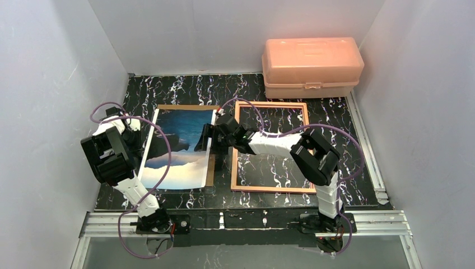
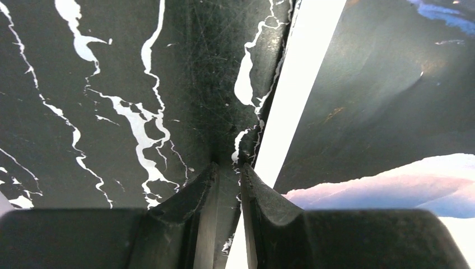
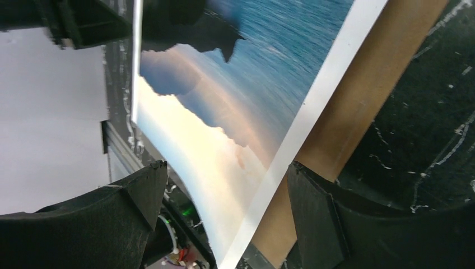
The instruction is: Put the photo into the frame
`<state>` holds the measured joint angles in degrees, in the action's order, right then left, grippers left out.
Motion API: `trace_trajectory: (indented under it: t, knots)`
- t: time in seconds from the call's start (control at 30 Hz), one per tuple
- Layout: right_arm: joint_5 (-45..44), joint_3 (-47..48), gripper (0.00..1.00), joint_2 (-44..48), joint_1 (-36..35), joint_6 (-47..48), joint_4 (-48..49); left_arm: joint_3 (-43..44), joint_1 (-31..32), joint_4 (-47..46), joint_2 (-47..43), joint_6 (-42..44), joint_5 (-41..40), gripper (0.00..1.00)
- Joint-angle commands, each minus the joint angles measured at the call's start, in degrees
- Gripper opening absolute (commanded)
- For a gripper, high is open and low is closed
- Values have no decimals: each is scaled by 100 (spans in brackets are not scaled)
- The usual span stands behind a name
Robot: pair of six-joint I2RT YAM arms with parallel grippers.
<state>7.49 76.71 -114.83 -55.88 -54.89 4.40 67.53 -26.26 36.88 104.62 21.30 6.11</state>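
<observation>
The photo (image 1: 176, 151) lies face up just left of the frame (image 1: 273, 189), on a brown backing board (image 1: 211, 171) that shows along its far and frame-side edges. A peach plastic box (image 1: 312, 61) stands behind the frame, lid down. The right arm (image 1: 274, 143) and its purple cable stretch across the frame's left rail. The right hand (image 3: 227, 168) is wide, its 2 fingers straddling the photo's frame-side border. The left hand (image 2: 228, 168) is narrow at the border away from the frame; I cannot tell whether it pinches it. The surface (image 1: 185, 87) is black marble with white veins, between 3 white walls (image 1: 185, 33).
</observation>
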Motion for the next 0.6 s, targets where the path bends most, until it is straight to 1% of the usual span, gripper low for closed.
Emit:
trace_trajectory:
  t: [0.0, 0.03, 0.1, 0.2, 0.27, 0.43, 0.57]
  knots:
    - [356, -141, 86, 434, 29, -179, 811, -359, 107, 227, 386, 12, 733, 18]
    - [376, -146, 85, 414, 34, -178, 808, -363, 112, 226, 404, 14, 734, 17]
    - [153, -46, 85, 411, 28, 14, 248, -358, 106, 229, 440, 23, 710, 17]
    - [-541, -56, 85, 524, 33, 351, -761, -329, 104, 220, 424, 44, 649, 16]
    - [-919, -140, 86, 602, 33, 454, -1124, -280, 111, 221, 425, 50, 610, 15]
    - [-1165, -438, 85, 637, 14, 418, -1242, -205, 113, 261, 479, -2, 662, 12]
    - [-1057, -507, 85, 544, 13, 358, -1126, -197, 115, 313, 544, -20, 760, 8]
